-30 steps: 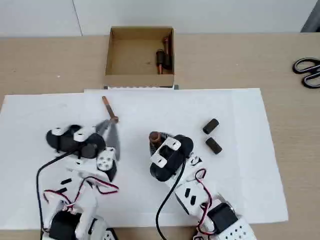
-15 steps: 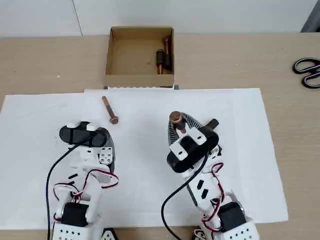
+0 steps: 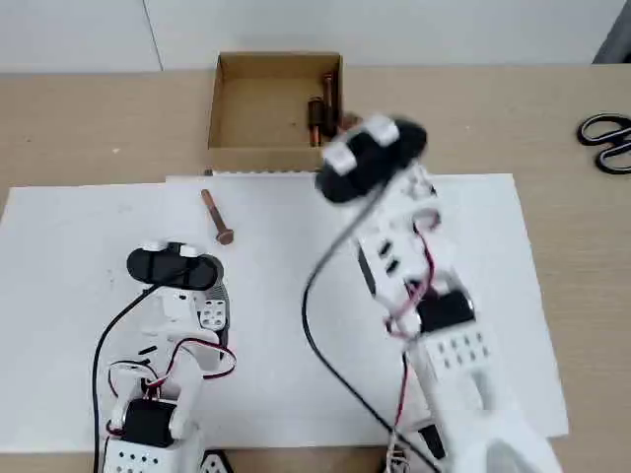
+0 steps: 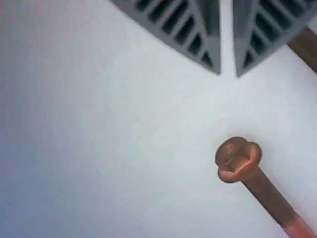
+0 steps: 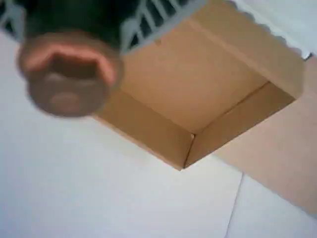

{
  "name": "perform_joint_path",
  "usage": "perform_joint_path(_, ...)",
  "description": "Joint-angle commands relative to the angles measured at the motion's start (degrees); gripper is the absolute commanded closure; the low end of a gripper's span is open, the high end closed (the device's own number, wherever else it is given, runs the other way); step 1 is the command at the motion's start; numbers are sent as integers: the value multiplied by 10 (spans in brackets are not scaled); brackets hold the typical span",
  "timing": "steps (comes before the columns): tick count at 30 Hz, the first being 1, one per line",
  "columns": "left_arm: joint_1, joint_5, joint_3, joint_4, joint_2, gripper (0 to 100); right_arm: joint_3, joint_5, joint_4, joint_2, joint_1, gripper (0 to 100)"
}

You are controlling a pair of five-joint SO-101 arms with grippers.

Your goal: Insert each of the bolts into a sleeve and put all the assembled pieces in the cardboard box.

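Now we have our right tool (image 5: 74, 25) closed on a sleeved bolt (image 5: 67, 74), whose copper head pokes out of the black sleeve. It is held up at the near right corner of the cardboard box (image 3: 225, 99). Other assembled pieces (image 3: 319, 110) lie inside the box against its right wall. Our left tool (image 4: 226, 54) sits low over the white paper (image 3: 99, 256) at the near left, its fingers drawn together to a thin slit with nothing between them. A bare bolt (image 3: 216, 217) lies flat on the paper just beyond that tool, head toward us, short of the box. Scissors (image 3: 606, 138) rest on the desk (image 3: 99, 118) at the far right.
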Motion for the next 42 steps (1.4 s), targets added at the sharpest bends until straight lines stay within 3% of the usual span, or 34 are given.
perform_joint_path(1, -1, -1, -2, 2, -5, 994, -185, 4, -22, 194, 5, 995)
perform_joint_path(11, -1, -1, -2, 2, -5, 994, -600, 18, -17, 619, 29, 995)
perform_joint_path(16, -1, -1, -2, 2, -5, 994, -798, 127, 17, 797, 27, 995)
perform_joint_path(20, -1, -1, -2, 2, -5, 994, -918, 168, 24, 900, 27, 991)
perform_joint_path(24, -1, -1, -2, 2, -5, 994, -993, 225, 102, 953, 26, 954)
perform_joint_path(30, -1, -1, -2, 2, -5, 994, -1048, 240, 131, 992, 39, 777)
perform_joint_path(38, -1, 0, -2, 2, -5, 994, -1053, 241, 140, 963, 37, 814)
perform_joint_path(42, -2, 0, -2, 2, -5, 994, -1053, 241, 234, 912, 37, 879)
